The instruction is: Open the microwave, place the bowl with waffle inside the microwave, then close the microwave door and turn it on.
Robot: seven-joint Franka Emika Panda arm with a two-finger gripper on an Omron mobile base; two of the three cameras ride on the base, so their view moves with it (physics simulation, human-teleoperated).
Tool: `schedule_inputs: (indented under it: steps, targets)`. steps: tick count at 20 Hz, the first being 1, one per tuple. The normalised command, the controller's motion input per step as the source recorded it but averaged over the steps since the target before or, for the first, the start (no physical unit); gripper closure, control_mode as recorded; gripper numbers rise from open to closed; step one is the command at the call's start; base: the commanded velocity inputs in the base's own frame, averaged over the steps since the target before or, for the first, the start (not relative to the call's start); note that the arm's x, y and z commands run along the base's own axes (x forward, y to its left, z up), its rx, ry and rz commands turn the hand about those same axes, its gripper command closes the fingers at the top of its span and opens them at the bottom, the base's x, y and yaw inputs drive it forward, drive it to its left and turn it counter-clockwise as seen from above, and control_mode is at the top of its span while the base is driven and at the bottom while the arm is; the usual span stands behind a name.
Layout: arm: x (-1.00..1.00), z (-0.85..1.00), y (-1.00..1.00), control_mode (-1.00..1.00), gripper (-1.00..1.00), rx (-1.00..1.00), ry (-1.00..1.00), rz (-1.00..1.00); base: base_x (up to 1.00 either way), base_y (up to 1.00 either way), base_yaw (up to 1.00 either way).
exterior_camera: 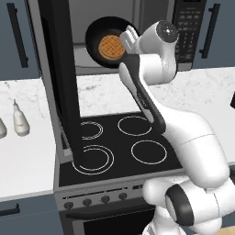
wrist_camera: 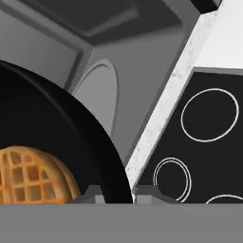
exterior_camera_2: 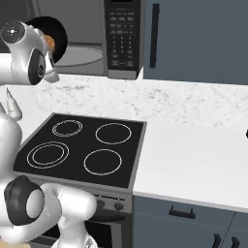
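Pincer [exterior_camera: 125, 40] clamped on bowl [exterior_camera: 98, 33] rim, waffle [exterior_camera: 111, 46] inside

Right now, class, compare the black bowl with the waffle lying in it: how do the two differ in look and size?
The bowl is plain glossy black; the waffle is golden-brown with a grid pattern. The bowl is the wider of the two, and the waffle sits well inside its rim. The bowl is a hollow dish, while the waffle is a flat disc. Both are round, and both hang tilted before the open microwave.
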Motion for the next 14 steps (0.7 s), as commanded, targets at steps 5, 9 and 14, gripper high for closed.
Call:
schedule_inputs:
  steps: [5, 9, 14]
  targets:
    - [0.85, 0.03, 0.32, -1.0, 1.0, 0.15, 0.0, 0.0, 0.0, 0.0, 0.0]
    - [0.89, -0.11, 0.48, -1.0, 1.0, 0.0, 0.11, 0.0, 0.0, 0.0, 0.0]
    - [0.72, 0.0, 0.18, -1.0, 1.0, -0.05, 0.25, -0.01, 0.0, 0.0, 0.0]
